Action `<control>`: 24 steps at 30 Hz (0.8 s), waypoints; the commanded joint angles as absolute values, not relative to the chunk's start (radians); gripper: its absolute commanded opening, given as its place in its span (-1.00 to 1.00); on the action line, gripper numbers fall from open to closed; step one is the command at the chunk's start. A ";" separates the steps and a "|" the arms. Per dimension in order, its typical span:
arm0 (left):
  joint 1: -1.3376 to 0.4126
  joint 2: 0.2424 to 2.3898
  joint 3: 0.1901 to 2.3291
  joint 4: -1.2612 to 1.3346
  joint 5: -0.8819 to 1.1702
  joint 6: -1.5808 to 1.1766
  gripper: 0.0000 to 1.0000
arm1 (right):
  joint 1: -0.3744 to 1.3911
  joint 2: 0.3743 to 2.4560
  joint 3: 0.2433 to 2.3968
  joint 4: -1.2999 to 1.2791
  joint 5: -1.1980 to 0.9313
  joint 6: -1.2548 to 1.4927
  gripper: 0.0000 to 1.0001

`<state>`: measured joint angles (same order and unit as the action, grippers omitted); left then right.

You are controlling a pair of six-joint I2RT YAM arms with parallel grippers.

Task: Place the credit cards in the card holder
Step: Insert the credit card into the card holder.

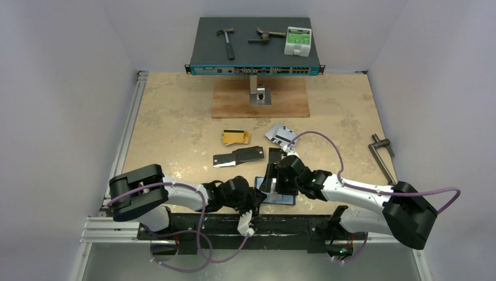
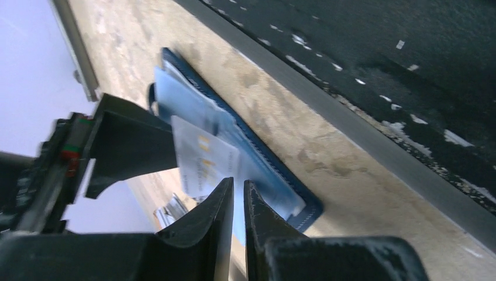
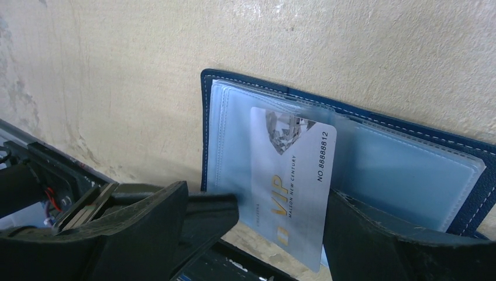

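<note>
The navy card holder (image 1: 285, 199) lies open near the table's front edge, its clear sleeves up; it also shows in the left wrist view (image 2: 306, 215) and the right wrist view (image 3: 206, 117). A silver VIP card (image 3: 292, 175) sits with its far end inside a sleeve and also shows in the left wrist view (image 2: 205, 158). My right gripper (image 3: 257, 196) is open astride this card, with its right finger at the card's edge. My left gripper (image 2: 238, 190) is shut on a sleeve edge of the holder. A gold card (image 1: 235, 137), a silver card (image 1: 281, 136) and black cards (image 1: 240, 156) lie mid-table.
A network switch (image 1: 255, 69) carrying a hammer (image 1: 227, 42) and other items stands on a wooden board (image 1: 234, 99) at the back. A metal crank (image 1: 383, 155) lies at the right. The black base rail (image 1: 193, 225) runs just in front of the holder.
</note>
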<state>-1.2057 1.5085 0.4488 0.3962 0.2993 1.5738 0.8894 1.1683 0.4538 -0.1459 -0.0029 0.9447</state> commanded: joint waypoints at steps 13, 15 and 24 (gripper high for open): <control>-1.226 1.549 0.428 0.332 0.224 1.626 -0.92 | 0.885 1.090 0.447 -0.376 0.078 0.945 0.75; -1.234 1.543 0.423 0.324 0.218 1.621 -0.92 | 0.885 1.069 0.448 -0.396 0.080 0.953 0.76; -1.260 1.533 0.447 0.294 0.202 1.578 -0.92 | 0.885 1.064 0.471 -0.405 0.089 0.938 0.92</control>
